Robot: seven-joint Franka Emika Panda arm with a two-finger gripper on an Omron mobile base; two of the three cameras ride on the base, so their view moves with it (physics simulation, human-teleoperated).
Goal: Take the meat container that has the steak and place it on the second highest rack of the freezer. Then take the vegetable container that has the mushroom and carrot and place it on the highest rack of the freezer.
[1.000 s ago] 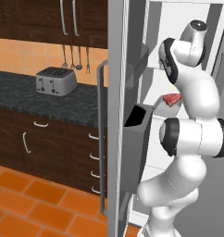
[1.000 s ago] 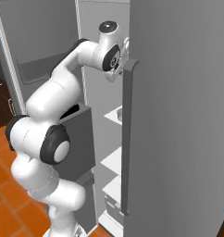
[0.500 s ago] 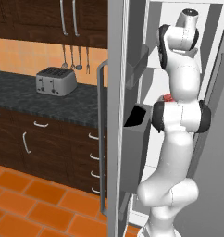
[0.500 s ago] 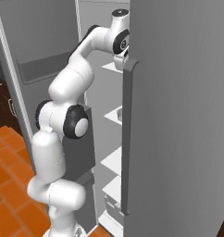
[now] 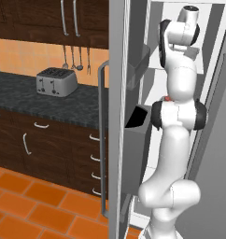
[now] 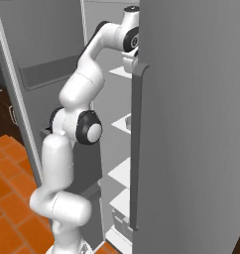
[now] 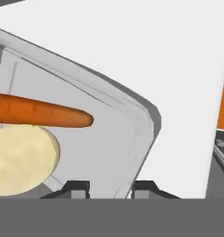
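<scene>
The tool (image 7: pixel 111 187) straddles the rim of the vegetable container (image 7: pixel 115 139) at 6 o'clock in the hand view, one dark tip inside the wall and one outside. The jaws look slightly parted around that rim, though whether they are pressing on it I cannot tell. The tray lies flat on a white freezer (image 6: pixel 191 124) shelf (image 7: pixel 146 51), with the carrot (image 7: pixel 40 111) toward 9 o'clock and the mushroom (image 7: pixel 21 159) just below it, touching it.

The likely risk is a snag. If the tips lift away before clearing the wall, they may drag the tray outward or tip it, and the carrot could roll off.

The shelf's front edge runs from 3 toward 5 o'clock, near the tray's corner, so there is little margin there. Bare shelf spreads toward 12 and 1 o'clock. In the right base view the arm reaches past the freezer door's edge, a narrow gap for pulling back.
</scene>
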